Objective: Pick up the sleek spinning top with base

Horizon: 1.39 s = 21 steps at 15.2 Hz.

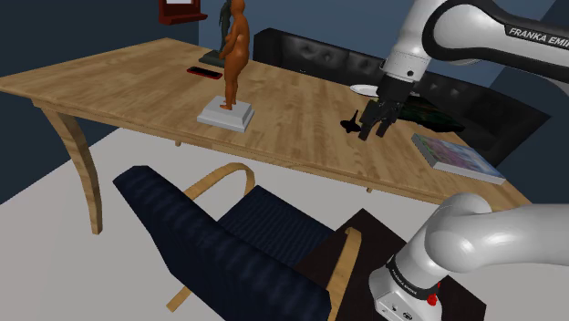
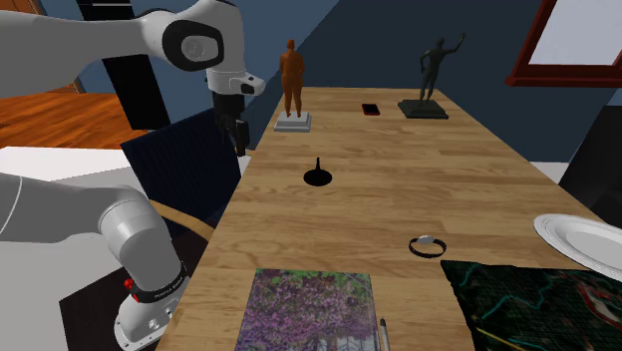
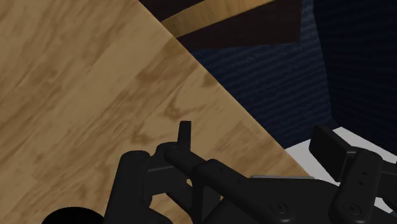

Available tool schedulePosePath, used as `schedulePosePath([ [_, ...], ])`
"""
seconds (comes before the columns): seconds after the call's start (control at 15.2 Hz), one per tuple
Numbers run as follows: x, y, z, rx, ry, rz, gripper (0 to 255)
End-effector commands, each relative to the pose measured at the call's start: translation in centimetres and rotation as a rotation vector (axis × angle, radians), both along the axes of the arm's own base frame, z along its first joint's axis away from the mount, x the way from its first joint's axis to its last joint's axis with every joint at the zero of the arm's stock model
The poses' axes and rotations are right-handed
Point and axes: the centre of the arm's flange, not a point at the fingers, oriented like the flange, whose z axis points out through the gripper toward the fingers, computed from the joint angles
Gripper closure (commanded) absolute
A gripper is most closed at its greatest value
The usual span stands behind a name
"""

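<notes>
Jaws parted and empty, near the black spinning top (image 2: 318, 177) on the table (image 2: 399, 204).

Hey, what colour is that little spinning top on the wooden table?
The spinning top is all black, base included; the second exterior view shows it best.

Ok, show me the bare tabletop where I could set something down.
Bare wood lies between the spinning top and the book, and across the middle from the top to the phone and dark statue. The end by the book, ring, plate and patterned sheet is crowded.
</notes>
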Motion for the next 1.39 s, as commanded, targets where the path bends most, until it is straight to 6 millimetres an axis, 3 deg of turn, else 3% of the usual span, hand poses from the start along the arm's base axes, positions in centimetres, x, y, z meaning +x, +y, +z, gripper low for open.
schedulePosePath([
  [0.0, 0.0, 0.0, 0.0, 0.000, 0.000, 0.000, 0],
  [1.32, 18.6, -17.7, -4.2, -0.055, 0.047, 0.098, 0],
])
